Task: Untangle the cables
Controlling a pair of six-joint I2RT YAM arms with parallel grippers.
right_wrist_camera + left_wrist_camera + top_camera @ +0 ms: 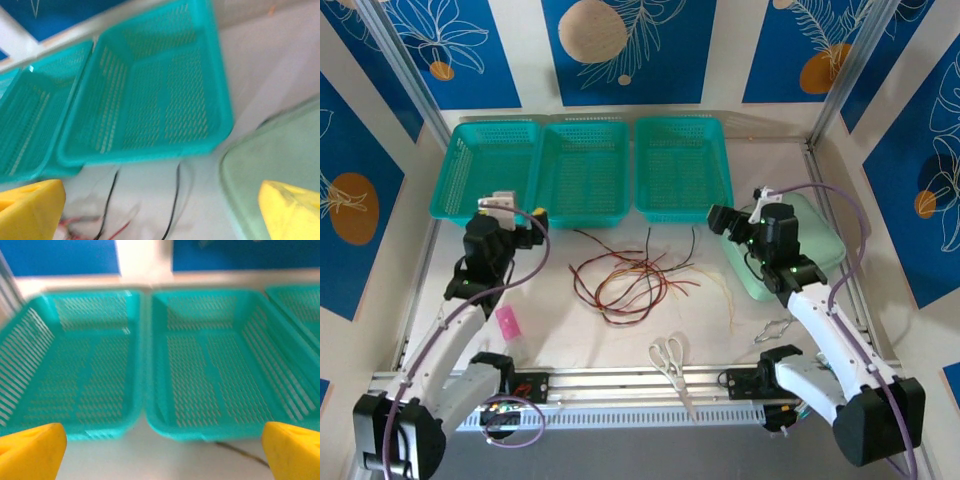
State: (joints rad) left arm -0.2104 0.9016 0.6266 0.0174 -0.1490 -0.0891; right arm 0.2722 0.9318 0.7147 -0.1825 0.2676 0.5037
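The tangled cables [635, 278], apparently untouched, are seen mid-table [550, 300], at 4 o'clock from the left gripper [533, 226] and 8 o'clock from the right gripper [718, 219], both jaws spread wide.

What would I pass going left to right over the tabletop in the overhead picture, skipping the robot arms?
Pink slip → cables in a loose tangle → pale green tray.

Lab: aluminium frame [410, 72], printed backdrop panels [625, 50]
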